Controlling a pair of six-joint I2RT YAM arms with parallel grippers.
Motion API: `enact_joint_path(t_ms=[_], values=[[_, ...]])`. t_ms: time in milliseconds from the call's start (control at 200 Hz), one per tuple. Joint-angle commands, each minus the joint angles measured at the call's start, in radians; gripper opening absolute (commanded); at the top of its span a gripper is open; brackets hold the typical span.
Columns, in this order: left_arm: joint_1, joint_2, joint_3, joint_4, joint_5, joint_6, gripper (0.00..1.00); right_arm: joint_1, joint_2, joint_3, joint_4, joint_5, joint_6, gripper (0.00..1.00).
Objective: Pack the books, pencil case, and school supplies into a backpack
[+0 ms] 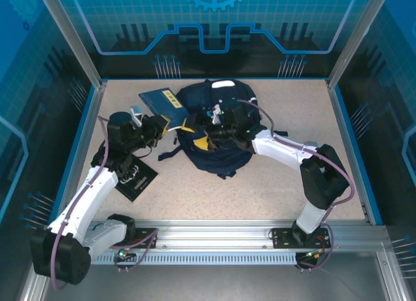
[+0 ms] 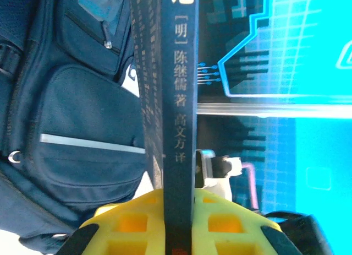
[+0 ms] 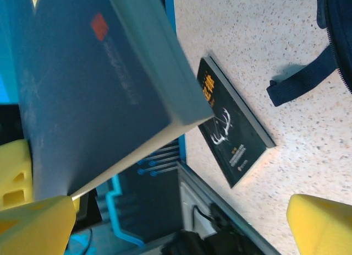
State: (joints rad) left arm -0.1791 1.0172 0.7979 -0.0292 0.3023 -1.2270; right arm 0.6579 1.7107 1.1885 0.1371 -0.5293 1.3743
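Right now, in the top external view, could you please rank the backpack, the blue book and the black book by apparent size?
1. backpack, clearly largest.
2-3. blue book and black book look alike; the black one lies partly under the left arm, so I leave them unranked.

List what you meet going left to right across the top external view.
black book lying flat → blue book held up off the table → backpack
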Motion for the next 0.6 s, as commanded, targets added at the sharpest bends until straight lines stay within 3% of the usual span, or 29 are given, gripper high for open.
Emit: enact_joint_path(t_ms=[0, 125, 595], values=[[-0.043, 0.003, -0.012, 0.15, -0.076, -0.108, 0.04, -0.005, -0.042, -0.061, 0.27, 0.075, 0.206, 1.0], [-0.07, 0.006, -0.02, 0.152, -0.114, -0.127, 0.04, -0.006, -0.054, -0.092, 0.371, 0.128, 0.261, 1.0], [-0.1, 0.033, -0.038, 0.166, -0.124, -0.144, 0.04, 0.006, 0.01, -0.083, 0.501, 0.116, 0.367, 0.98]])
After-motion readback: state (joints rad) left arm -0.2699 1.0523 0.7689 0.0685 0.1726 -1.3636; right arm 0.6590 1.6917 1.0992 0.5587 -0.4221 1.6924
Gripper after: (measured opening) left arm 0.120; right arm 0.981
